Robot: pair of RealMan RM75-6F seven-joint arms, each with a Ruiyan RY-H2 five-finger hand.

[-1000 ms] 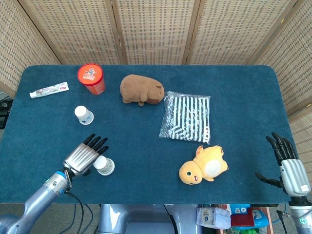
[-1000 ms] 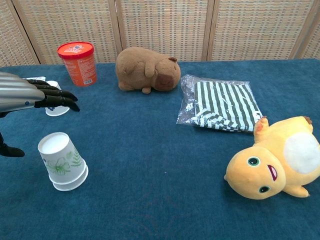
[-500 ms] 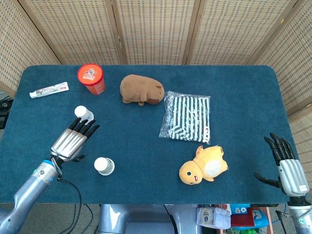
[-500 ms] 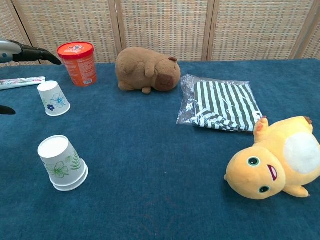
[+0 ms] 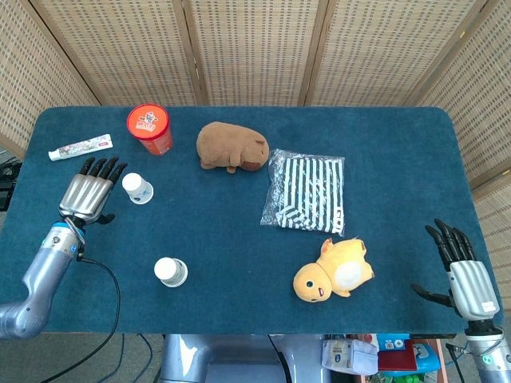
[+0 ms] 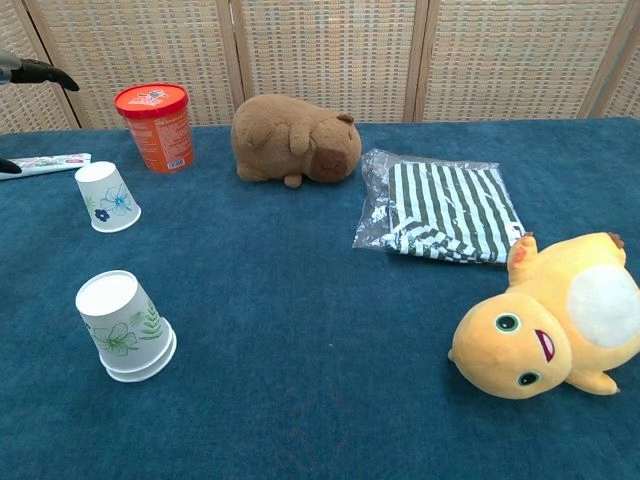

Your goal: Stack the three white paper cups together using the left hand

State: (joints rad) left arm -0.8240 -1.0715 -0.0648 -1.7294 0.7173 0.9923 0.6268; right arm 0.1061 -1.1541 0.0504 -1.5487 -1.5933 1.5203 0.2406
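While three white cups show, two nested and one apart, all upside down, stacking looks unfinished.
Table point(image 5: 399, 144) has open room at centre; left hand point(image 5: 86, 196), fingers spread and empty, sits at 9 o'clock of far cup point(image 5: 137, 188), close to the left edge. Near pair point(image 5: 171, 271) stands by the front edge. Right hand point(image 5: 461, 275): open, idle, 4 o'clock corner.

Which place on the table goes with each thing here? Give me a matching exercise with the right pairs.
Things:
1. orange tub
2. toothpaste tube
3. yellow plush
4. striped bag

Places:
A. front, right of centre
B. back left, beside the brown plush
C. far left edge, at the back
D. middle right, between the two plush toys

Pairs: 1-B, 2-C, 3-A, 4-D
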